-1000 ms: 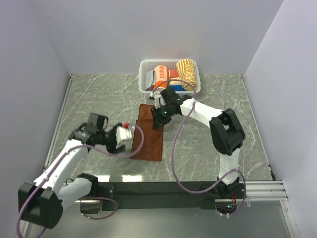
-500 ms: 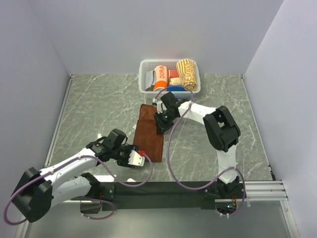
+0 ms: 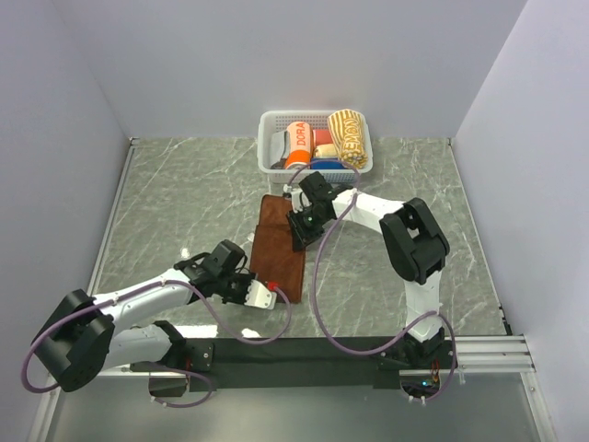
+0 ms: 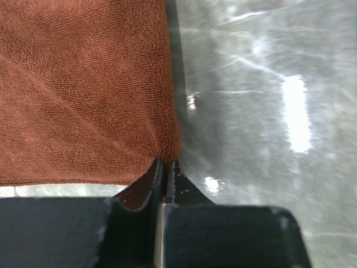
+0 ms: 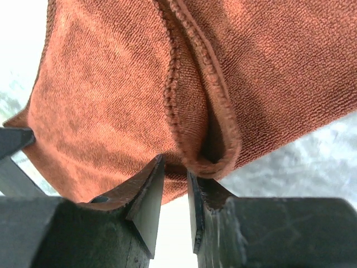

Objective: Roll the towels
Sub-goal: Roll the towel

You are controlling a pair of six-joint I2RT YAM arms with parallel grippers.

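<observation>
Rust-brown towel (image 3: 274,249), long axis roughly near-to-far, apparently mostly flat

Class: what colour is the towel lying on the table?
The towel is plain rust-brown, clearest in the left wrist view.

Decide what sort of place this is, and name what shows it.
Probably a robot test cell in a lab: two white-and-black robot arms bolted to a black rail, plain white walls boxing in a grey marble-patterned tabletop, and a white plastic basket at the back.
</observation>
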